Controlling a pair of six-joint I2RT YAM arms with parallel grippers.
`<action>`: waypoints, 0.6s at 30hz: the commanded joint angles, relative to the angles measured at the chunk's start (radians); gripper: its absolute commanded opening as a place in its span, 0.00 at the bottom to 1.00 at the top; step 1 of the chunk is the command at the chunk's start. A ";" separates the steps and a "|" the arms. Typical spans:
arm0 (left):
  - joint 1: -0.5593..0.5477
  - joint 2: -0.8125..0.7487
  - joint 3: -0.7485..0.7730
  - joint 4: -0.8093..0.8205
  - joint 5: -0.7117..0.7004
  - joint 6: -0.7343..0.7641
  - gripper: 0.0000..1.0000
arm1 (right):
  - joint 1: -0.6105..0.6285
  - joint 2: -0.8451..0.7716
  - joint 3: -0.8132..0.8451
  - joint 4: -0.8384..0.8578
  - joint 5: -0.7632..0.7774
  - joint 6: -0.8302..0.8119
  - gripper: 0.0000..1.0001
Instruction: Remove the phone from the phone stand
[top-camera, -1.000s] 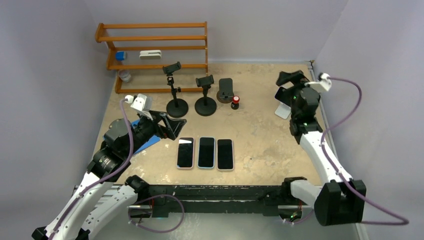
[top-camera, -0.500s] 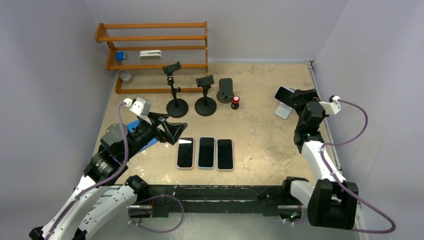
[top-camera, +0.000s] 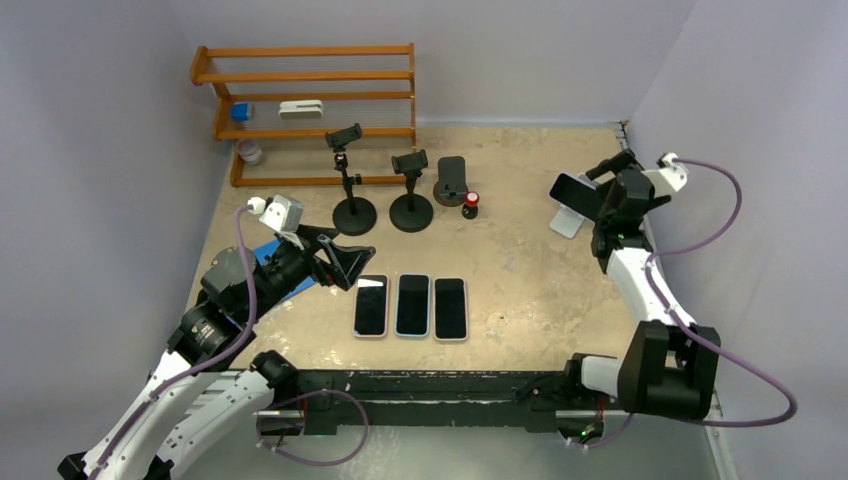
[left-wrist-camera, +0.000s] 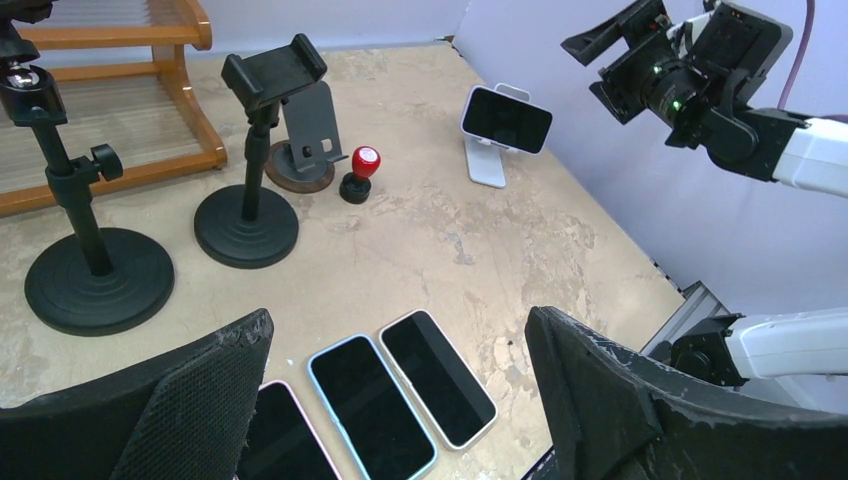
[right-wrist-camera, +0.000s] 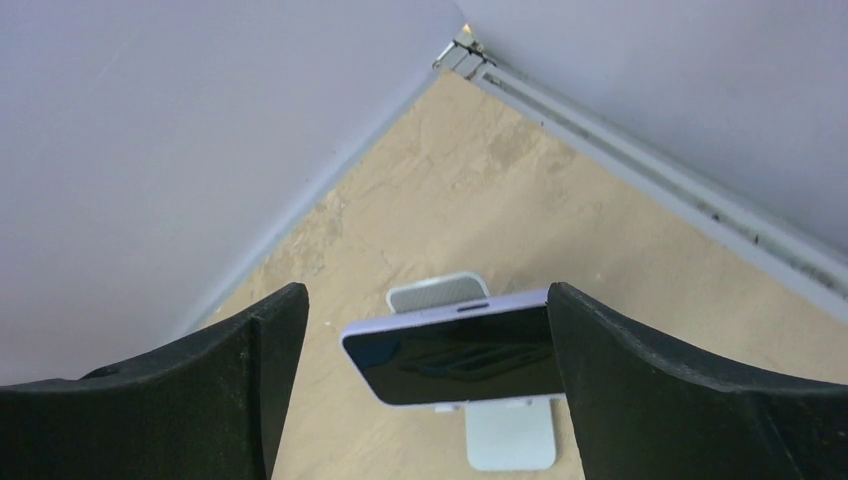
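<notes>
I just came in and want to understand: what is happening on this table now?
The right gripper is at the phone that sits on the white stand. Its jaws stand open above and to the right of the phone, and no grip is closed yet. The left gripper hangs open and holds nothing, near three phones lying flat on the table. The phone is not yet off the stand.

Arm links: white shells, black joints on left arm (top-camera: 170, 395) and right arm (top-camera: 640, 285).
Cables (top-camera: 245, 270): purple, looping off each wrist.
Wrist cameras (top-camera: 283, 212): small white boxes.
Left gripper (left-wrist-camera: 398, 330): broad black curved fingers, rough edges.
Base rail (top-camera: 430, 385): black, at 6 o'clock.
Right wrist light (left-wrist-camera: 678, 101): green.
</notes>
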 joint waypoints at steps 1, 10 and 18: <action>-0.007 0.001 0.010 0.052 0.009 -0.001 0.95 | 0.069 0.058 0.119 -0.005 0.141 -0.186 0.92; -0.007 0.000 0.011 0.048 0.000 0.002 0.95 | -0.082 -0.003 -0.047 0.126 -0.140 0.032 0.96; -0.014 0.000 0.009 0.052 0.009 0.003 0.95 | -0.138 0.012 -0.116 0.332 -0.299 0.019 0.95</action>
